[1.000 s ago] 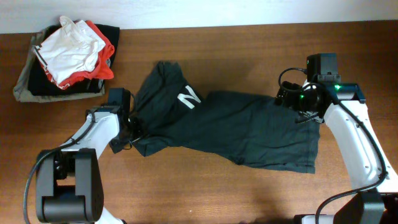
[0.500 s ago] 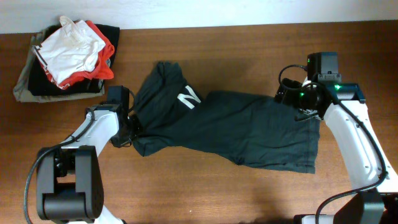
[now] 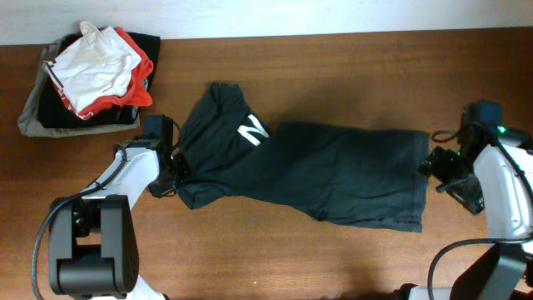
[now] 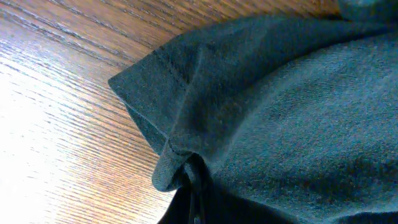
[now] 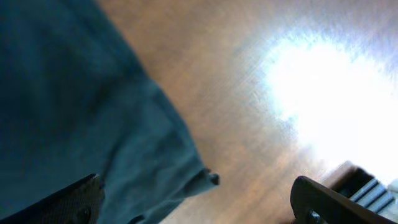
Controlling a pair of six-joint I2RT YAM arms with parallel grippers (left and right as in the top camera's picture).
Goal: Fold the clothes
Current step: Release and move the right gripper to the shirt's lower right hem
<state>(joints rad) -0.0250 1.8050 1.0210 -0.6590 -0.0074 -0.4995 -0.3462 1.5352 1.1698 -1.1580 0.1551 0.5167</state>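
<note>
Left gripper [image 3: 177, 172] jaws were clenched on the T-shirt [image 3: 325, 175] hem; shirt lay spread on bench [image 3: 333, 67]. Right gripper [image 3: 435, 169] jaws stood wide beside the opposite edge, holding nothing.

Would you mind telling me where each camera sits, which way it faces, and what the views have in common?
Overhead: fixed above the table, looking straight down at the T-shirt, a pile of clothes, the left gripper and the right gripper.
Left wrist: low on the left gripper, facing a T-shirt edge pinched in its shut fingers.
Right wrist: on the right gripper, looking past its open fingers at the T-shirt's corner.
Shared: all three show the T-shirt on the table.
</note>
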